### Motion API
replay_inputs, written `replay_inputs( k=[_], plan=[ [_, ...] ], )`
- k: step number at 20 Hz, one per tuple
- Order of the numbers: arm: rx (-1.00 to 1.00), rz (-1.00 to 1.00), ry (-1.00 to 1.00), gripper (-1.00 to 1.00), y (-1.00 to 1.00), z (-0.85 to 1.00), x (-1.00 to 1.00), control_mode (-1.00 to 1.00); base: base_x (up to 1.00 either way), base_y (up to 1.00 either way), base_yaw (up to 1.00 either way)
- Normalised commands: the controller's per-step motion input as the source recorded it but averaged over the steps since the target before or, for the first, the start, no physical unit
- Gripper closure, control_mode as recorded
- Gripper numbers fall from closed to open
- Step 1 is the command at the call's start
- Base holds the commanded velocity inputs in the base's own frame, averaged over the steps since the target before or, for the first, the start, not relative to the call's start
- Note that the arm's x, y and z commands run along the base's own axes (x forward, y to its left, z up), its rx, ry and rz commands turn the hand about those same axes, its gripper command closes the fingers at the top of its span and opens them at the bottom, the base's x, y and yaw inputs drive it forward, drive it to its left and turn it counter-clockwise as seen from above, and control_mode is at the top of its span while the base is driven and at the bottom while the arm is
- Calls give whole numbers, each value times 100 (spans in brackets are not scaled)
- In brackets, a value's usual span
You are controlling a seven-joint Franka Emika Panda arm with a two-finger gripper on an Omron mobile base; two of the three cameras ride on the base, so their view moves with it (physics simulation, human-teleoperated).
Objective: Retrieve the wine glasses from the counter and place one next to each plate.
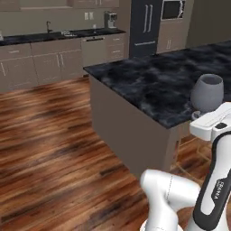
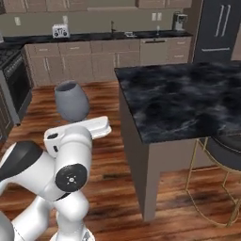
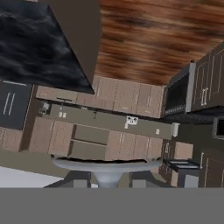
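One wine glass [image 1: 206, 92], greyish with a rounded bowl, stands upright above my hand, held off the floor beside the island. Its bowl [image 2: 71, 101] shows over my white forearm in the right base view. In the hand view its round foot [image 3: 105, 164] and stem sit between my two dark tips. My gripper [image 3: 106, 180] is shut on the stem. The counter [image 1: 58, 36] with the sink runs along the far wall, well away from me, and the same counter [image 2: 117, 35] carries a toaster. The plates are out of view.
The black marble island [image 1: 171, 81] juts toward me, with its near corner [image 2: 150, 136] close to my arm. A gold-legged stool [image 2: 226, 150] stands under its right side. A dark oven [image 2: 14, 80] is at the left and a black fridge [image 1: 145, 27] at the back.
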Motion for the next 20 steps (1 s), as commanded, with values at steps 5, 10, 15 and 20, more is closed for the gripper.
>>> replay_inputs(
  k=[5,10,15,20],
  plan=[
    [0,0,0,100,0,0,0,100,-54,-97,52],
    [0,0,0,100,0,0,0,100,-80,-100,28],
    [0,0,0,100,0,0,0,100,-36,-100,24],
    [0,0,0,100,0,0,0,100,-10,-100,28]
  ],
)
